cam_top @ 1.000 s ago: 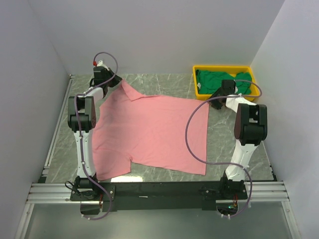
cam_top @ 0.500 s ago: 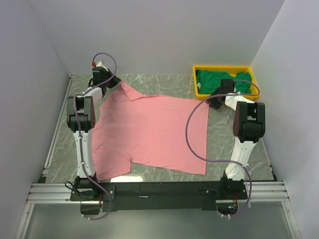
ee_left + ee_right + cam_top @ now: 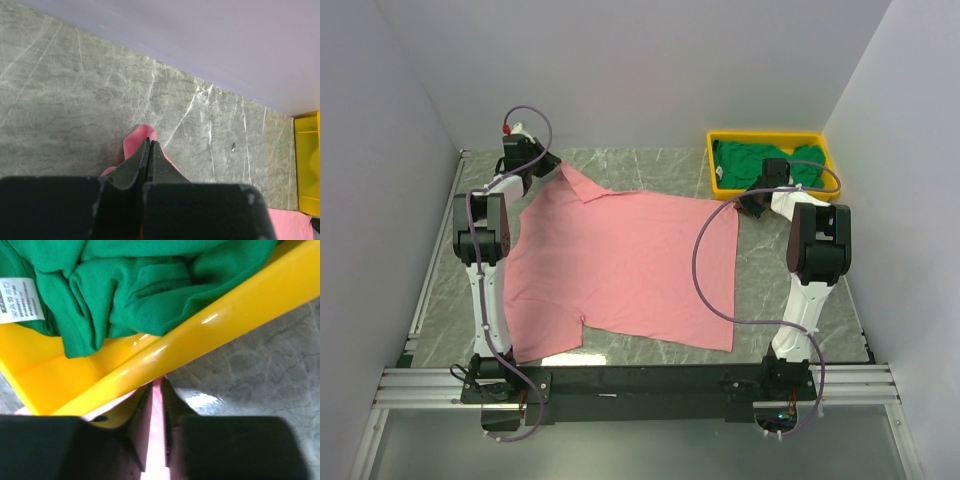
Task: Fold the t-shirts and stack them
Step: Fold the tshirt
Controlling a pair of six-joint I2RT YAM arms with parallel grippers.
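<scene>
the pink polo shirt [image 3: 630, 265] lies spread across the marble table [image 3: 650, 165], left hand [image 3: 150, 145] pinching its upper-left tip, right hand [image 3: 157, 382] pinching its upper-right corner beside the yellow tray [image 3: 770, 136]. the green t-shirt [image 3: 760, 160] sits crumpled in that tray.

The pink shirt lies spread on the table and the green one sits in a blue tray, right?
The tray is yellow, not blue, as the top view shows. The pink shirt lies spread on the table; the green shirt sits in the tray.
</scene>
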